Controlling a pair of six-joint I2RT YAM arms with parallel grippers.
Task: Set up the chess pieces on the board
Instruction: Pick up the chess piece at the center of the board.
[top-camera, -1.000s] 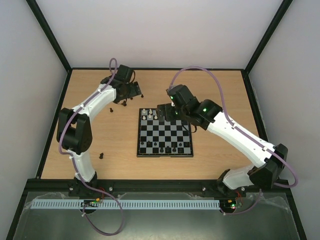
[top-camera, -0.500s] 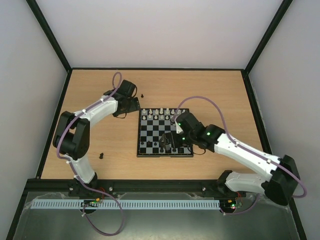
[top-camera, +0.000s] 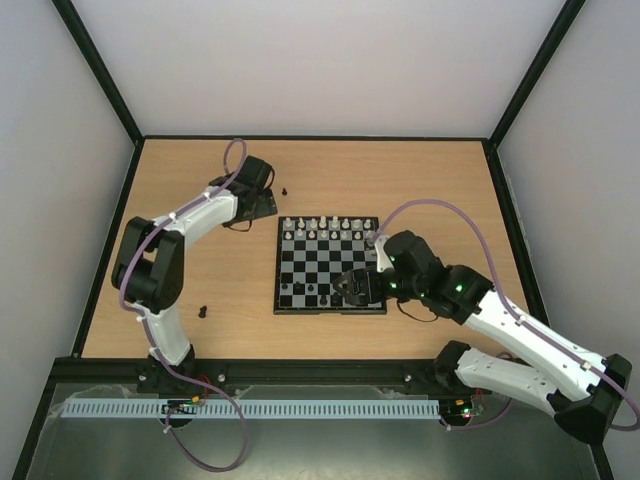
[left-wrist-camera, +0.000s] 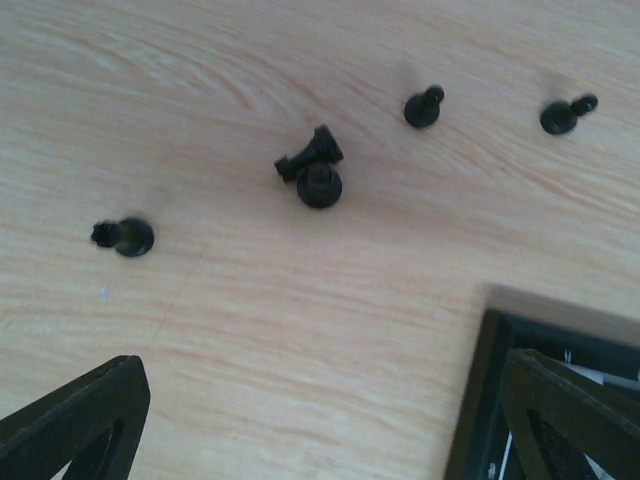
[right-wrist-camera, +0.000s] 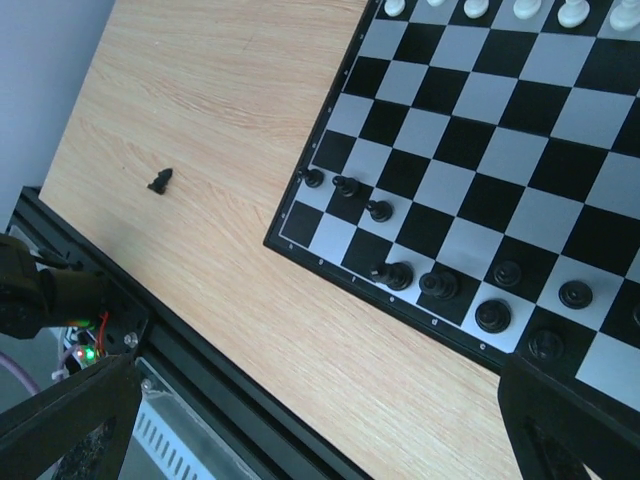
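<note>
1 chess bd (top-camera: 330, 262), 2 arms (top-camera: 190, 215)

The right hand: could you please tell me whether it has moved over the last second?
Yes. Judged against the board, the right hand has moved from the far edge to the near edge, where it now sits open over the near-right squares.

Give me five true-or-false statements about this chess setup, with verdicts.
1. The left gripper and right gripper are both open and empty. True.
2. The white pieces stand on the board's near row. False: they line its far row.
3. Loose black pieces lie on the table below the left gripper. True.
4. No black pieces are on the board. False: several stand on its near rows.
5. One black piece sits alone on the table left of the board. True.
</note>
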